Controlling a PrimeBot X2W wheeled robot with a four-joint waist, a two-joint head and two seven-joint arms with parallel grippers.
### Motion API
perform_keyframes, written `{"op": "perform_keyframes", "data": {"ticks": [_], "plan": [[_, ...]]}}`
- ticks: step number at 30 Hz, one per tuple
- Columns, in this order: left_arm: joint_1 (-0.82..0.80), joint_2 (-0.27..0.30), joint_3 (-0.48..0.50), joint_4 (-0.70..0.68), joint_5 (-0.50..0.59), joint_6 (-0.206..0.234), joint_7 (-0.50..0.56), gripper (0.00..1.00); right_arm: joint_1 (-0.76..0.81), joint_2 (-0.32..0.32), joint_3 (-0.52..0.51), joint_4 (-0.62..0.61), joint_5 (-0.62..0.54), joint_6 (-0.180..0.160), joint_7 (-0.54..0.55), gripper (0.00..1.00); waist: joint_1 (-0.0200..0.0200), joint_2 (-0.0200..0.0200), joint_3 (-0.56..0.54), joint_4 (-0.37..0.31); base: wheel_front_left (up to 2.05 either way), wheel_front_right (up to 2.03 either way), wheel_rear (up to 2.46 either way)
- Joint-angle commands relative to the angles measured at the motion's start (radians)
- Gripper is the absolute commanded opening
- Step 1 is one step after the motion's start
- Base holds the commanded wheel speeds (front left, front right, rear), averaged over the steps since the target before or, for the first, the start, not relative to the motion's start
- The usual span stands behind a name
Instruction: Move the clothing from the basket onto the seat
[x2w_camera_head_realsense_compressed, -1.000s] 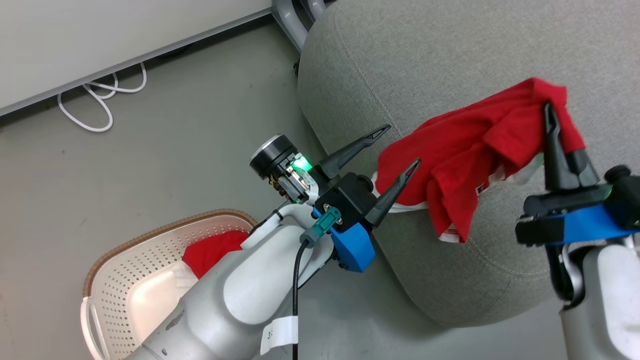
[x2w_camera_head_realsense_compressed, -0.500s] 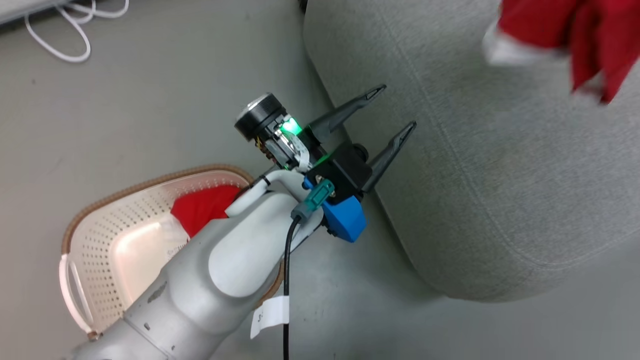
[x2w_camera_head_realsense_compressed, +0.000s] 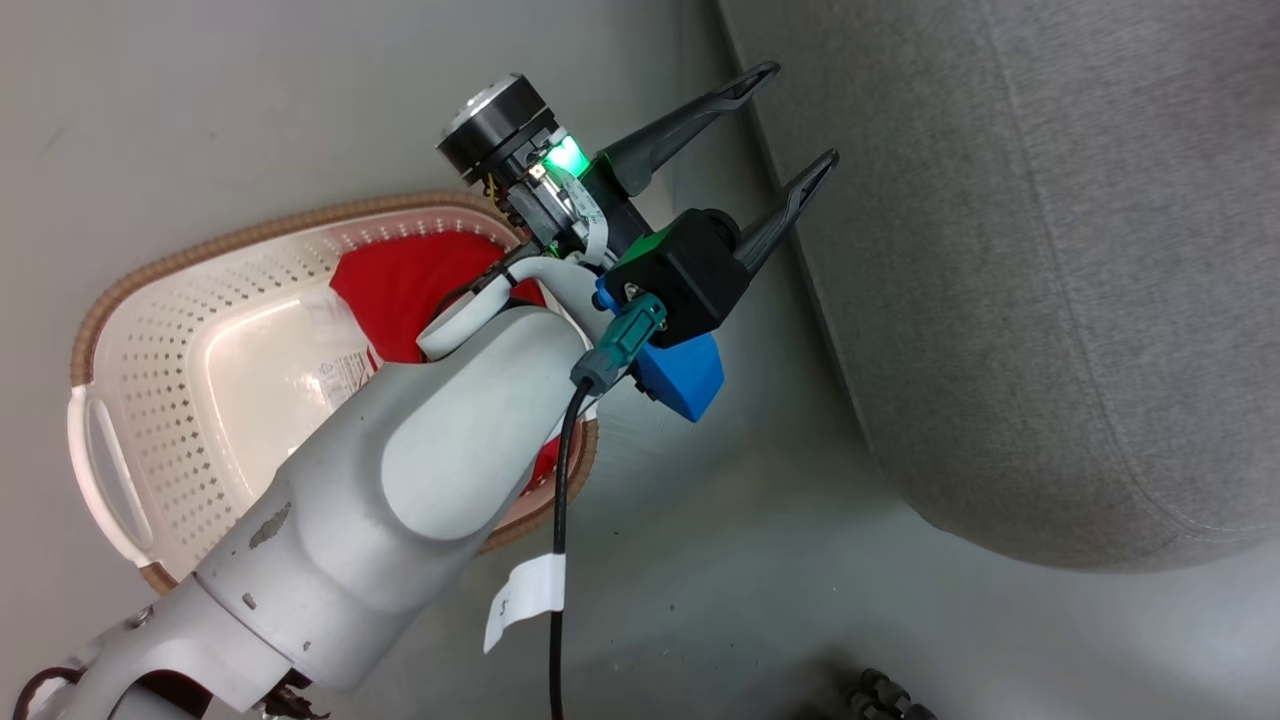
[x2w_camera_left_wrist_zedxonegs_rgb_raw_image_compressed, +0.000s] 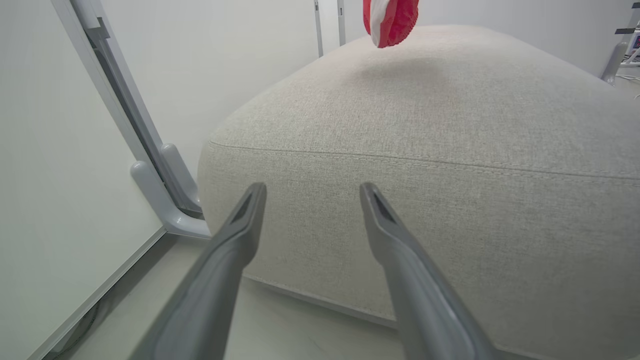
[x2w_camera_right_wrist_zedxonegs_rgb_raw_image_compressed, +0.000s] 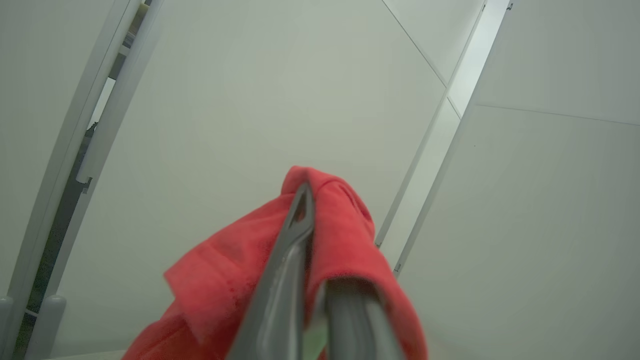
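Clothing (x2w_camera_head_realsense_compressed: 400, 285) lies in the basket (x2w_camera_head_realsense_compressed: 130, 330) behind your spread left fingers (x2w_camera_head_realsense_compressed: 690, 118); your right fingers (x2w_camera_right_wrist_zedxonegs_rgb_raw_image_compressed: 284, 270) clamp another red garment (x2w_camera_right_wrist_zedxonegs_rgb_raw_image_compressed: 225, 270).

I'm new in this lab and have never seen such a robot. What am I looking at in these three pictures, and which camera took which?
It is a wheeled robot with two arms, each ending in two long dark fingers. The head camera looks down: the left gripper stands open and empty over the floor, between the basket and the grey seat. One red garment lies in the basket. The left wrist camera looks along that arm's open fingers at the seat's side; a second red garment hangs above the seat. The right wrist camera looks along its own fingers: the right gripper is shut on what seems the same second red garment, held up before a pale wall.
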Motion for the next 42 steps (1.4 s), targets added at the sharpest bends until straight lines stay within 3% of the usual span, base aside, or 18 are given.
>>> {"op": "perform_keyframes", "data": {"ticks": [1,12,19,20,21,26,33,38,42], "plan": [[-0.013,0.005,-0.003,-0.004,0.002,-0.001,0.001,1.0,0.007,0.007,-0.002,0.003,-0.003,0.0,-0.004,0.0,-0.0001,0.0,0.024,0.009,0.0,0.0,0.0],[-0.022,0.016,-0.015,-0.026,-0.004,0.007,0.008,1.0,0.107,0.13,-0.026,0.187,-0.045,0.0,-0.004,0.0,-0.0001,0.0,0.064,0.03,0.0,0.0,0.0],[-0.023,0.021,-0.019,-0.026,-0.01,0.012,0.007,1.0,0.131,0.161,-0.023,0.303,-0.028,0.0,-0.004,0.0,-0.0001,0.0,0.062,0.039,0.0,0.0,0.0],[-0.02,0.021,-0.02,-0.024,-0.012,0.014,0.005,1.0,0.132,0.163,-0.027,0.31,-0.025,0.0,-0.004,0.45,-0.0001,0.0,0.059,0.038,0.0,0.0,0.0],[-0.018,0.02,-0.021,-0.022,-0.014,0.016,0.004,1.0,0.135,0.162,-0.028,0.308,-0.024,0.0,-0.004,1.0,-0.0001,0.0,0.054,0.037,0.0,0.0,0.0],[0.003,0.007,-0.025,-0.008,-0.027,0.022,-0.009,1.0,0.213,0.19,-0.041,0.27,-0.023,0.0,-0.004,1.0,-0.0001,0.0,0.006,0.032,0.0,0.0,0.0],[0.064,-0.016,-0.003,0.015,-0.066,0.047,-0.026,1.0,0.428,0.263,-0.051,0.121,-0.051,0.0,-0.004,1.0,-0.0001,0.0,-0.117,0.039,0.0,0.0,0.0],[0.138,-0.008,0.062,-0.042,-0.095,0.077,-0.027,1.0,0.538,0.313,0.015,-0.006,-0.085,0.0,-0.004,1.0,-0.0001,0.0,-0.215,0.053,0.0,0.0,0.0],[0.206,0.003,0.138,-0.097,-0.107,0.106,-0.027,1.0,0.581,0.318,0.123,-0.063,-0.104,0.0,-0.004,1.0,-0.0001,0.0,-0.288,0.078,0.0,0.0,0.0]]}}
